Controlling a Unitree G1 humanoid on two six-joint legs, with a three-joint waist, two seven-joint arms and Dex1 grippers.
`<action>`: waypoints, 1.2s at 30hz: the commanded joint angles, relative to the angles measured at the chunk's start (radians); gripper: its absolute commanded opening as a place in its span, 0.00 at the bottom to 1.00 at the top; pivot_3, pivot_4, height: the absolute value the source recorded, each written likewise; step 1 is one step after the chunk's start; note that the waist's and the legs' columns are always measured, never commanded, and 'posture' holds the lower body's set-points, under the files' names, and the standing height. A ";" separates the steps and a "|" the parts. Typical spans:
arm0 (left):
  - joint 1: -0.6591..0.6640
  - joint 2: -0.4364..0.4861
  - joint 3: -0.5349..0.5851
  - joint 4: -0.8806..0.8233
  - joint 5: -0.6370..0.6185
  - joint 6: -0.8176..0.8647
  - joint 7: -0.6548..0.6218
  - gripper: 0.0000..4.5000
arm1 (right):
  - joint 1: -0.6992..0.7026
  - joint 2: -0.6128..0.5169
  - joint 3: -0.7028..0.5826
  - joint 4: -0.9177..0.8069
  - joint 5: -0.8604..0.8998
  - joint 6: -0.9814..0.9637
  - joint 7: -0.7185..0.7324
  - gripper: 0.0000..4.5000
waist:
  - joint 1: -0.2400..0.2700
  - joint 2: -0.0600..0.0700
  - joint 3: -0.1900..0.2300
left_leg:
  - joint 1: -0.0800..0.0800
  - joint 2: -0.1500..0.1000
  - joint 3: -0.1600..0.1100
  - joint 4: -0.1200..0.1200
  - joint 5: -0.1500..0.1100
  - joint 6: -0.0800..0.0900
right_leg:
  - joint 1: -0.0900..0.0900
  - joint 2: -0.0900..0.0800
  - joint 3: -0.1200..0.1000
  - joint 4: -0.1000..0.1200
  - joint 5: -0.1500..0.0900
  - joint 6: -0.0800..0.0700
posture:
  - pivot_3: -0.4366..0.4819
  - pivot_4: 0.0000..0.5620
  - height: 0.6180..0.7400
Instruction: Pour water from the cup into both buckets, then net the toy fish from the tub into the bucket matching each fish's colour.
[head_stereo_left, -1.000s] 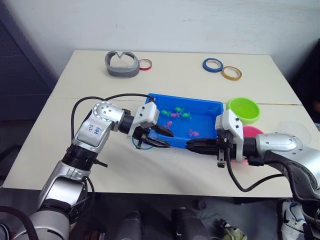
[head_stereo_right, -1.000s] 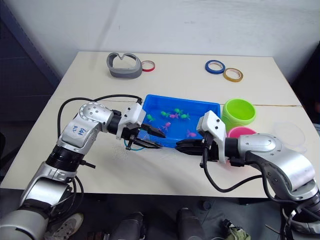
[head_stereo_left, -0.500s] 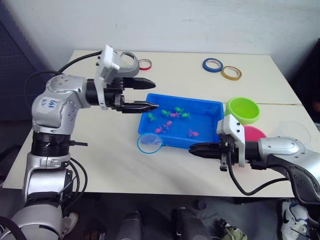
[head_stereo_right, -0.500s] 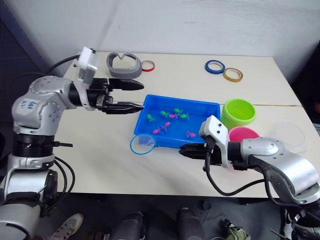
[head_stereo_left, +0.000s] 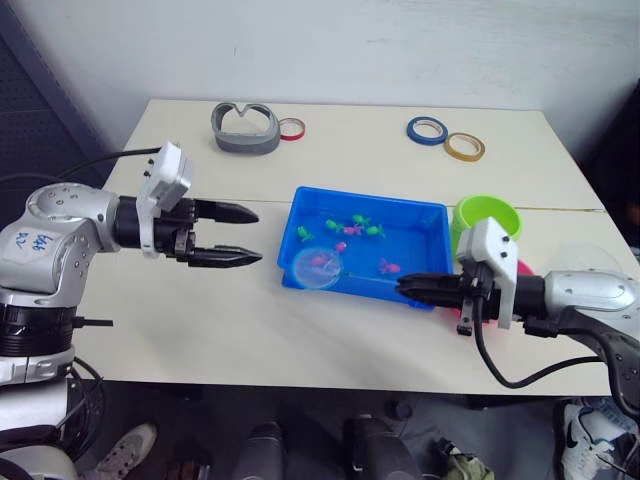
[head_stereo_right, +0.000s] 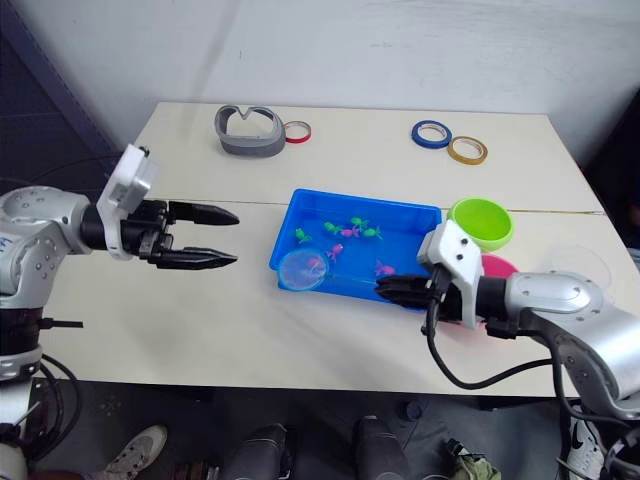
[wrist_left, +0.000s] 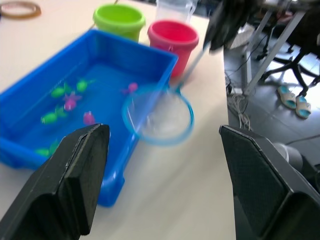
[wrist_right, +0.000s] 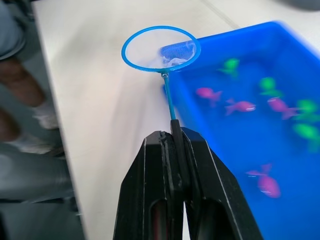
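Right tool (head_stereo_right: 392, 290) clamped on the thin handle of the net (head_stereo_left: 318, 268), near the handle's end, fingers pressed together with the stick between them; hoop held out over the near-left corner of the tub (head_stereo_left: 425, 216), partly above the rim, partly above the table (head_stereo_left: 200, 330); whether the mesh touches the water cannot be told. Left tool (head_stereo_left: 240, 235) spread wide and empty, hovering above the table well to the left of the tub.

Net judged very light, the stick slender and probably springy, so likely to twist or swing in a pinch so far from the hoop; fine mesh soft and limp, apt to drag in water; best gripped firmly across the handle as here, never at the hoop or mesh.

Toy fish (head_stereo_left: 356, 226), green and pink, scattered in the tub toward its far side and middle; tiny, light, probably slick when wet, so better scooped from beneath than chased. Green bucket (head_stereo_left: 485, 214) just beside the tub's right end, pink bucket (wrist_left: 172, 36) next to it, clear cup (wrist_left: 174, 9) to the right of both.
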 joint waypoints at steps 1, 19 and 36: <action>0.037 0.020 0.039 -0.026 0.022 -0.063 0.028 0.85 | -0.044 -0.053 -0.055 0.062 -0.112 -0.092 -0.020 0.00 | 0.000 0.000 0.000 | 0.000 0.000 0.000 0.000 0.000 0.000 | 0.000 0.000 0.000 0.000 0.000 0.000 | 0.48 0.27 1.00; 0.099 -0.006 -0.011 -0.039 0.082 -0.267 0.033 0.85 | -0.021 -0.191 0.078 0.217 -0.539 -0.457 0.067 0.00 | 0.000 0.001 0.001 | 0.000 0.000 0.001 -0.002 0.001 0.000 | -0.002 0.000 0.000 0.000 0.000 0.000 | 0.48 0.27 1.00; 0.089 -0.018 -0.038 -0.047 0.085 -0.249 0.042 0.85 | -0.031 -0.198 0.190 0.311 -0.850 -0.603 0.052 0.00 | -0.001 0.002 0.001 | 0.000 0.000 0.002 -0.001 0.001 0.000 | -0.002 0.001 0.001 0.002 0.000 0.000 | 0.48 0.27 1.00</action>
